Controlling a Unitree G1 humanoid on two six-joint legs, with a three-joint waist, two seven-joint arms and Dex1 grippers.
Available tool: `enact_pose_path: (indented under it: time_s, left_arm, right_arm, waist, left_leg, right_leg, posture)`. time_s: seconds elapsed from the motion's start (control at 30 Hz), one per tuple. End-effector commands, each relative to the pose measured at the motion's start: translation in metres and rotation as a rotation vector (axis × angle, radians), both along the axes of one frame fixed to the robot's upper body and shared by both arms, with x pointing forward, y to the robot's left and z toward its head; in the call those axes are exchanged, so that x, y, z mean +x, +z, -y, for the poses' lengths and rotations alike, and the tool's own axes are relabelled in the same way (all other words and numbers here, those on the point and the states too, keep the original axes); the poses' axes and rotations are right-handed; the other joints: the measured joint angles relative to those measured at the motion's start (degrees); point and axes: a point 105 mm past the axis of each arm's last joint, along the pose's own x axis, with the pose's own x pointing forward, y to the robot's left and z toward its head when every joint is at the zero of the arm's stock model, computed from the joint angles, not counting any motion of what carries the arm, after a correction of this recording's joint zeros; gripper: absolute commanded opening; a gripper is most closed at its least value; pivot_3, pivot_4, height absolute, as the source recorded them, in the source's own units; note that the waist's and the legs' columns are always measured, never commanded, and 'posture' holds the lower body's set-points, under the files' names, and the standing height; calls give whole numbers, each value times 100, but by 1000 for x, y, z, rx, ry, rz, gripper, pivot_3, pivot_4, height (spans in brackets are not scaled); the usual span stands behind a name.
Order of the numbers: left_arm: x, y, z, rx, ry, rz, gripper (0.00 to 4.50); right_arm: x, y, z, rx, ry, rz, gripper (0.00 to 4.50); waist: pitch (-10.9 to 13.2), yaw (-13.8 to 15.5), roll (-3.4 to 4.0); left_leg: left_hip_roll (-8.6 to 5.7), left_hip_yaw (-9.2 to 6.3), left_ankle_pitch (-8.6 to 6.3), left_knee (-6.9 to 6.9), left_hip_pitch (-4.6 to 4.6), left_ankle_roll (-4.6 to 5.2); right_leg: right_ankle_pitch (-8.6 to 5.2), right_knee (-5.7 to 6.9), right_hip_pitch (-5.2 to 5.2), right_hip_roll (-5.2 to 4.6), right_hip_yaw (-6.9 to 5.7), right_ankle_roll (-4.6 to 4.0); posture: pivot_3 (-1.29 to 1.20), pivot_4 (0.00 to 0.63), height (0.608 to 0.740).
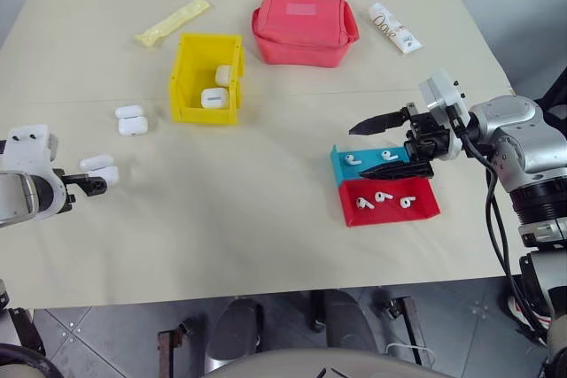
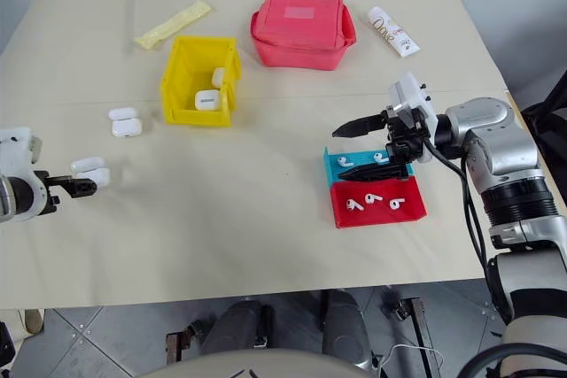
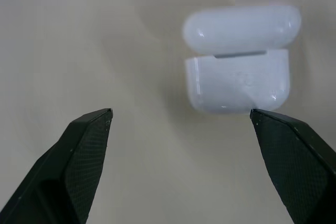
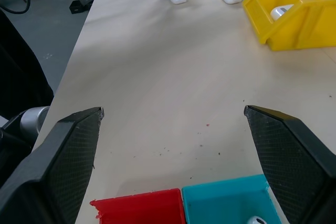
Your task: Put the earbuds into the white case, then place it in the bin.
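From the head camera, the yellow bin (image 1: pixel 206 77) is the landmark. It stands on the beige table (image 1: pixel 266 210) and already holds two white cases. Just to the left of the bin lies an open white case. Further to the left and nearer to the robot lies another open white case (image 1: pixel 99 168), its lid lifted. The left gripper (image 1: pixel 92 185) is just beside this case, its fingers spread and holding nothing. Well to the right of the bin and nearer to the robot, the right gripper (image 1: pixel 390 143) hangs with its jaws wide apart and empty over the teal tray (image 1: pixel 341 164) and the red tray (image 1: pixel 423 207). The earbuds (image 1: pixel 383 197) lie in these trays, two in the teal and three in the red.

In the left wrist view, the open case (image 3: pixel 237 80) lies on the table between the two black fingertips (image 3: pixel 89 129), a little ahead of them and closer to one tip.

In the right wrist view, the spread fingers (image 4: pixel 73 145) frame the table, and one earbud (image 4: pixel 258 220) shows in the teal tray.

I judge that the case is light, stiff and glossy, so it can slip or slide away. It is better to hold the lower body across its flat sides, not the hinged lid. The earbuds are tiny and smooth; a pinch on the rounded head seems safest.
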Motion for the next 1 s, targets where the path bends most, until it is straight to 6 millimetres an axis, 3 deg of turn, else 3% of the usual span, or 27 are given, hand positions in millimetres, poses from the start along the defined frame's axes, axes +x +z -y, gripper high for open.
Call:
enact_pose_path:
  time_s: [0.03,0.5,0.73,1.0]
  left_arm:
    - [5,13,-1,19,6,19,4470]
    - [28,3,4,-33,80,-47,4470]
    - [19,0,4,-28,84,-53,4470]
    - [9,-14,7,-77,241,2,4470]
  right_arm:
    - [-10,9,3,13,70,24,4500]
    - [-11,7,5,13,60,24,4500]
    - [-13,7,8,8,51,23,4500]
    - [-10,7,7,0,46,17,4500]
  waist:
    - [0,-1,0]
    - [-2,17,-3]
    - [-2,9,-4]
    - [-2,33,-2]
  left_leg:
    - [1,0,1,0,-1,-1]
    - [0,4,10,1,4,-7]
    - [0,3,11,2,7,-8]
    - [-2,-3,8,1,20,-14]
  right_leg:
    - [0,-1,-1,2,0,0]
    - [0,11,-5,42,-13,0]
    - [0,15,-4,40,-1,1]
    - [0,21,-1,7,12,0]
  posture:
    - [0,150,740]
    - [0,150,740]
    - [0,150,740]
    - [0,150,740]
